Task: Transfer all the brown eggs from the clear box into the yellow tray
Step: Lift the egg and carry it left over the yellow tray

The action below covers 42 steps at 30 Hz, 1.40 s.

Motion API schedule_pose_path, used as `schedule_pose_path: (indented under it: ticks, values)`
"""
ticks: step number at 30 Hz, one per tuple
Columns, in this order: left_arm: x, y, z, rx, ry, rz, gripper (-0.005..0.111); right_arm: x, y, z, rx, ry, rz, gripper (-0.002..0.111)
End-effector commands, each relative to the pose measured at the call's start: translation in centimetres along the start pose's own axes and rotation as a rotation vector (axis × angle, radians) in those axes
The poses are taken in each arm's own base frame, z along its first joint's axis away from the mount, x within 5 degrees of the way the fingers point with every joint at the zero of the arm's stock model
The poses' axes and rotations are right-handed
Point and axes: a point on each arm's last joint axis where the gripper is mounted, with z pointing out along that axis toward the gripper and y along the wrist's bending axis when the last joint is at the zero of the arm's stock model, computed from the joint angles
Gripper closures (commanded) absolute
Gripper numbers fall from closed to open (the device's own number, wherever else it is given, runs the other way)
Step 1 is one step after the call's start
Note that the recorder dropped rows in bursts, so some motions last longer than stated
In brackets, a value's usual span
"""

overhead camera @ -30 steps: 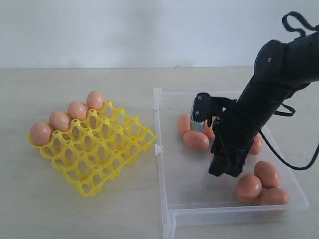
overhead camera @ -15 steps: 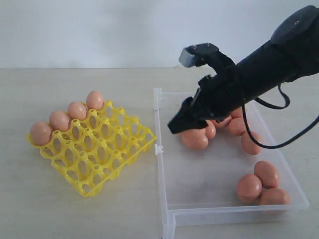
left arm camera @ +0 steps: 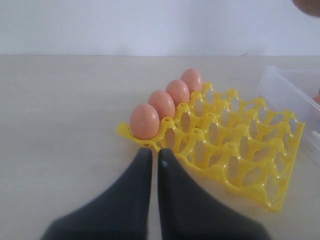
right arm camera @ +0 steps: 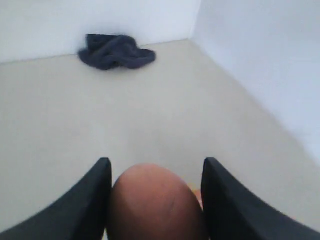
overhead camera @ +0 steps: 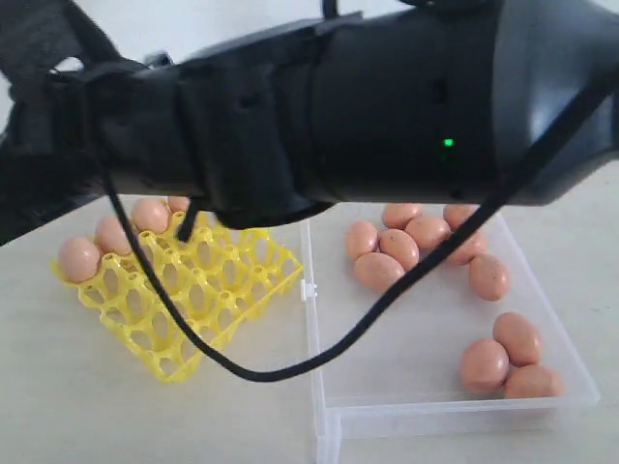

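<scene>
Counting four brown eggs [overhead camera: 78, 259] in yellow tray [overhead camera: 232, 280], one row along its upper-left edge, left-centre of exterior frame. All four upright, long axis vertical, narrow end up. About eleven more lying in clear box [overhead camera: 387, 348] at right of frame: eight bunched toward upper end, three in lower right corner. On their sides, long axes pointing mixed ways. Black cable [overhead camera: 256, 378] crossing some, so count rough. One held egg [right arm camera: 155, 205] pinched between fingers of right gripper [right arm camera: 156, 164], above beige surface [right arm camera: 75, 110]; rounded end showing, long axis hard to tell. One tray, one box. Right arm [overhead camera: 387, 97] filling upper part of exterior frame, gripper itself not made out there. Left gripper [left arm camera: 153, 152] nearly closed, thin slit only, empty, just short of tray edge beside nearest egg. One dark cloth [right arm camera: 117, 52] against far wall.
</scene>
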Motion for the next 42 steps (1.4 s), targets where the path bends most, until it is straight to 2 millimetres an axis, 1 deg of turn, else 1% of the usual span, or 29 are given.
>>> schedule_pose_path:
  ticks: [1,2,4,5,6,7,8,9,10,11,12,13,15,16,18,21,24,27,30,32,35,42]
  values:
    - [0.0,0.0,0.0,0.006,-0.005,-0.003,0.103,-1.7,2.3,1.8,0.244,0.001,-0.635,0.109]
    - [0.0,0.0,0.0,0.006,-0.005,-0.003,0.103,-1.4,2.4,2.6,0.375,0.009,-0.763,0.109]
    - [0.0,0.0,0.0,0.006,-0.005,-0.003,0.103,-0.7,1.5,3.8,0.528,0.039,-0.817,0.109]
    - [0.0,0.0,0.0,0.006,-0.005,-0.003,0.103,-0.6,1.2,4.1,0.573,0.044,-0.797,0.109]
    - [0.0,0.0,0.0,0.006,-0.005,-0.003,0.103,-1.2,0.8,4.2,0.627,-0.012,-0.633,0.109]
    - [0.0,0.0,0.0,0.006,-0.005,-0.003,0.103,-2.2,0.7,4.1,0.618,-0.14,-0.32,0.109]
    - [0.0,0.0,0.0,0.006,-0.005,-0.003,0.103,-2.8,0.7,4.0,0.605,-0.204,-0.173,0.109]
    - [0.0,0.0,0.0,0.006,-0.005,-0.003,0.103,-3.7,0.4,4.0,0.527,-0.348,0.175,0.109]
    - [0.0,0.0,0.0,0.006,-0.005,-0.003,0.103,-3.8,0.1,4.2,0.476,-0.389,0.299,0.109]
    - [0.0,0.0,0.0,0.006,-0.005,-0.003,0.103,-3.9,-0.3,4.8,0.342,-0.478,0.545,0.109]
    - [0.0,0.0,0.0,0.006,-0.005,-0.003,0.103,-3.7,-0.6,5.1,0.287,-0.511,0.637,0.109]
    - [0.0,0.0,0.0,0.006,-0.005,-0.003,0.103,-3.1,-1.2,6.0,0.187,-0.552,0.76,0.109]
    - [0.0,0.0,0.0,0.006,-0.005,-0.003,0.103,-2.2,-1.8,7.0,0.107,-0.566,0.839,0.109]
    - [0.0,0.0,0.0,0.006,-0.005,-0.003,0.103,-1.5,-2.2,7.6,0.041,-0.569,0.9,0.109]
    - [0.0,0.0,0.0,0.006,-0.005,-0.003,0.103,-0.7,-2.8,8.4,-0.071,-0.576,0.966,0.109]
    - [0.0,0.0,0.0,0.006,-0.005,-0.003,0.103,0.3,-3.6,8.9,-0.284,-0.62,0.972,0.109]
    - [0.0,0.0,0.0,0.006,-0.005,-0.003,0.103,1.2,-4.2,8.9,-0.463,-0.662,0.964,0.109]
    - [0.0,0.0,0.0,0.006,-0.005,-0.003,0.103,1.9,-4.2,9.1,-0.525,-0.646,0.937,0.109]
    - [0.0,0.0,0.0,0.006,-0.005,-0.003,0.103,3.1,-3.9,9.9,-0.475,-0.552,0.841,0.109]
    - [0.0,0.0,0.0,0.006,-0.005,-0.003,0.103,4.1,-3.8,10.6,-0.388,-0.445,0.736,0.109]
    - [0.0,0.0,0.0,0.006,-0.005,-0.003,0.103,5.7,-4.1,11.5,-0.262,-0.275,0.634,0.109]
    - [0.0,0.0,0.0,0.006,-0.005,-0.003,0.103,8.3,-5.2,12.1,-0.046,-0.041,0.489,0.109]
